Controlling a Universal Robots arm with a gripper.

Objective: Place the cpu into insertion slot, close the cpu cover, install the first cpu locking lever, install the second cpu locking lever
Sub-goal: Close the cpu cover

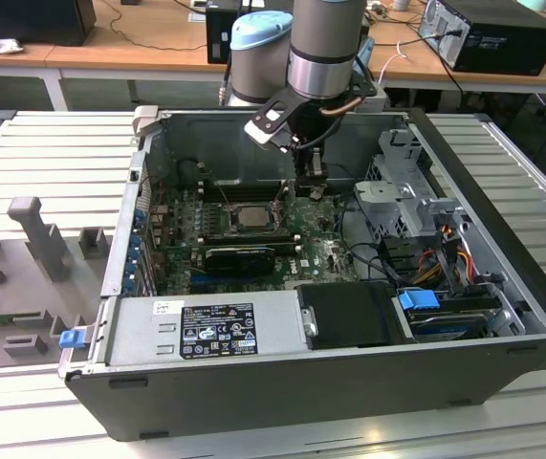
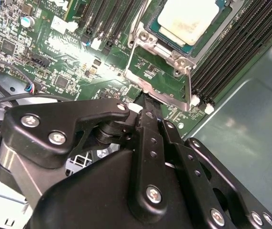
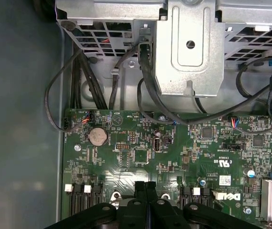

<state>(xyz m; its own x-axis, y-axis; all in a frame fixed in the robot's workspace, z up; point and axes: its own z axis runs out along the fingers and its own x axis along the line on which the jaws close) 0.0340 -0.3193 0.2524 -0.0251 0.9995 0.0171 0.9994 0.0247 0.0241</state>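
The cpu (image 1: 251, 216) lies flat in the insertion slot (image 2: 153, 21) on the green board, and its silvery face (image 2: 188, 19) is uncovered. The cpu cover (image 2: 188, 86), a silver frame with a square window, is swung open off the chip toward my gripper; green board shows through the window. My gripper (image 2: 147, 107) is shut, and its tip is at the cover's free edge. In the first wrist view the fingers (image 3: 146, 188) are pressed together over the board. In the exterior view the gripper (image 1: 311, 182) hangs inside the open case, just to the right of the socket.
Long black memory slots (image 2: 231, 52) flank the socket. A grey metal drive cage (image 3: 188, 47) and black cables (image 3: 78, 81) stand close beyond the gripper. The power supply (image 1: 206, 330) fills the case's near side. The case's dark wall (image 2: 250, 124) is near the socket.
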